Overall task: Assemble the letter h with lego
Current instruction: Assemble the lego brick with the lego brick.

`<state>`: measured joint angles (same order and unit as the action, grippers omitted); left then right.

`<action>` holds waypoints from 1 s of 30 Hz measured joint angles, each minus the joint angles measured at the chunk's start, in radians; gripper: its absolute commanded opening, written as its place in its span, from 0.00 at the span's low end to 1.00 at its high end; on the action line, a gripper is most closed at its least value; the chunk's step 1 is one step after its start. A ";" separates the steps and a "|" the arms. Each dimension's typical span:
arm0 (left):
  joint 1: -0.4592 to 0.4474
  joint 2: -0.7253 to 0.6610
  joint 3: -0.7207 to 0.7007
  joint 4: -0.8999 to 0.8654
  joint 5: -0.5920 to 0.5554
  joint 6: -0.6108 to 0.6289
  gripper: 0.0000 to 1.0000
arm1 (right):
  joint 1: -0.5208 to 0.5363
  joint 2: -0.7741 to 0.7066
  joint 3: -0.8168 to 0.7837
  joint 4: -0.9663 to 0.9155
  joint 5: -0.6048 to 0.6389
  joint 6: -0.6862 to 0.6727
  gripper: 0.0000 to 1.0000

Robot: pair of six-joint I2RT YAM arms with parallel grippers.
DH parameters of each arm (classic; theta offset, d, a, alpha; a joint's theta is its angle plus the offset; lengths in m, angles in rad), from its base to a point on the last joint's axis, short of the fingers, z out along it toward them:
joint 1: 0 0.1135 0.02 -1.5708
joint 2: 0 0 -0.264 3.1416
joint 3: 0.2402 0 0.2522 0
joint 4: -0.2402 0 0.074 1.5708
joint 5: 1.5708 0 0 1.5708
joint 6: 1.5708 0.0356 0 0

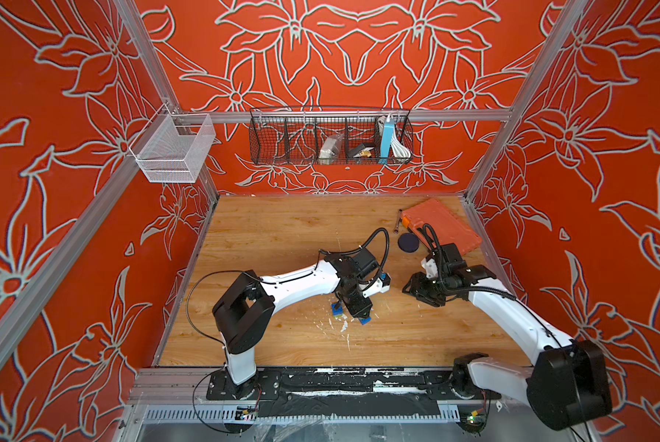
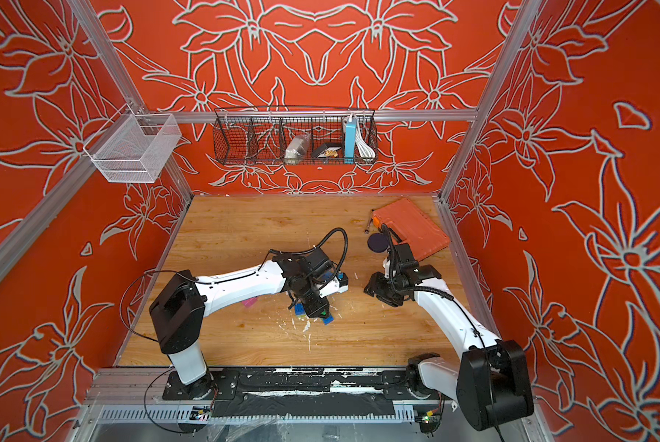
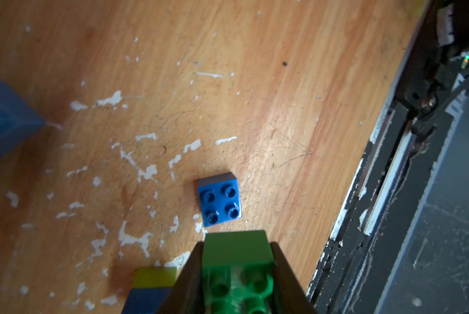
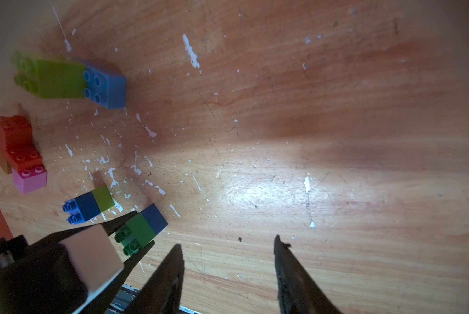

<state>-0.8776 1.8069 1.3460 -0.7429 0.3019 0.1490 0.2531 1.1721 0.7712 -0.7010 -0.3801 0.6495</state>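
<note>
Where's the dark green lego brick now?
Left wrist view: the dark green studded plastic brick is clamped in the left gripper, close to a blue four-stud brick on the wooden table.

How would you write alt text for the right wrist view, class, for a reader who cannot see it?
The right claw hangs open and empty above a scuffed wooden table. Beside it, the left claw is shut on a dark green brick with a blue brick at its end; more coloured bricks lie beyond.
</note>
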 measured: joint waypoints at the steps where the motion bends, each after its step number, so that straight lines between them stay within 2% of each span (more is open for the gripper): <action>1: -0.003 0.009 0.012 -0.010 -0.012 -0.026 0.21 | 0.000 -0.009 0.000 -0.004 0.010 -0.005 0.57; 5: -0.039 0.040 0.042 -0.033 -0.058 -0.101 0.26 | 0.000 -0.030 0.000 -0.013 0.035 -0.018 0.57; 10: -0.090 0.079 0.058 -0.044 -0.098 -0.154 0.26 | 0.000 -0.034 0.000 -0.021 0.047 -0.028 0.56; 30: -0.090 0.126 0.068 -0.029 -0.190 -0.164 0.26 | 0.000 -0.094 -0.020 -0.032 0.027 -0.034 0.55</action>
<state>-0.9676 1.9331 1.4139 -0.7723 0.1116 -0.0147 0.2531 1.0779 0.7513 -0.7326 -0.3527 0.6151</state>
